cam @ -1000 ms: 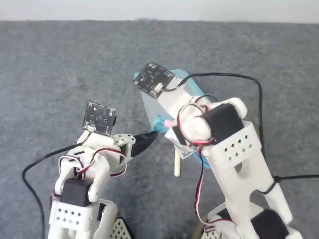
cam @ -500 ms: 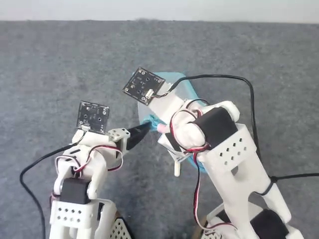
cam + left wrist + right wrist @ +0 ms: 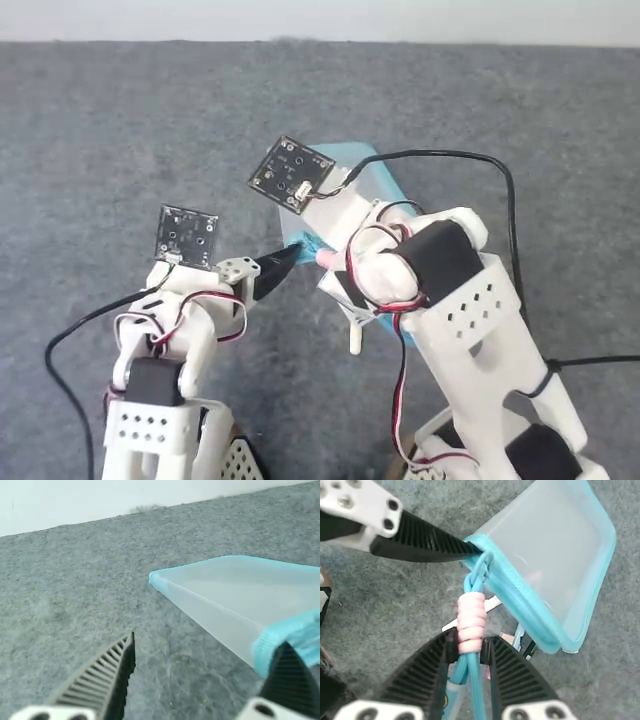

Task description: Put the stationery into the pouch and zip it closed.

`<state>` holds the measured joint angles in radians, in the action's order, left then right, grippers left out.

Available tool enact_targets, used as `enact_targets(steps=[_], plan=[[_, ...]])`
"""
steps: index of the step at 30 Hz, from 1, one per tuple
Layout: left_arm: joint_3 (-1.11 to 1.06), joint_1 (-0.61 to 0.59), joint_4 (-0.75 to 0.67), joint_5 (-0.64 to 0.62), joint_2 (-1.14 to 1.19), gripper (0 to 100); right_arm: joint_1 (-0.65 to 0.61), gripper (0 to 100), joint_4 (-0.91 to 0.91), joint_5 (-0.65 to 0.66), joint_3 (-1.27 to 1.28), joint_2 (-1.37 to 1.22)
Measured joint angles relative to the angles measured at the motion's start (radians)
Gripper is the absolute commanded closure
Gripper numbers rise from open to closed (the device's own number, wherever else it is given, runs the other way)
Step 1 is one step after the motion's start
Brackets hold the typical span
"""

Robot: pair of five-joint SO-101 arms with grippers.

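Right wrist swung slightly toward 9 o'clock over the last second; left arm nudged along with it. Pouch (image 3: 378,178) hangs tilted near table centre, at 1 o'clock of the left gripper (image 3: 207,642). It is frosted soft plastic with a teal woven zip edge. Right gripper (image 3: 470,642) pinches the ribbed pink pull (image 3: 471,615) on its teal cord (image 3: 477,572), likely to draw the slider. Left jaws spread wide, one ridged finger against the zip-end corner, probably bracing. White stick (image 3: 353,335) at pouch's 6 o'clock on grey felt (image 3: 120,120); in or out, cannot tell.

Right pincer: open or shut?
Shut: in the right wrist view the right pincer clamps the pink pull tab, a finger pressed on either side.
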<state>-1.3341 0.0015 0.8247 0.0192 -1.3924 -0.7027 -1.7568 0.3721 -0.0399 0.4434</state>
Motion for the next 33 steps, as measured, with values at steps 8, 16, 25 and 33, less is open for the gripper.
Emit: enact_targets(steps=[8,16,25,33], plan=[[-0.021,-0.011,-0.044,0.005,-0.006,64,-0.049,99.1,0.000,-0.002,0.127,0.051],[-0.035,-0.009,-0.066,0.005,-0.008,64,-0.110,99.1,0.000,0.002,0.290,0.226],[-0.054,-0.009,-0.068,0.005,-0.009,64,-0.028,99.1,0.000,0.044,0.301,0.285],[-0.054,-0.037,-0.083,0.003,-0.005,64,0.175,99.1,0.000,0.143,0.334,0.296]])
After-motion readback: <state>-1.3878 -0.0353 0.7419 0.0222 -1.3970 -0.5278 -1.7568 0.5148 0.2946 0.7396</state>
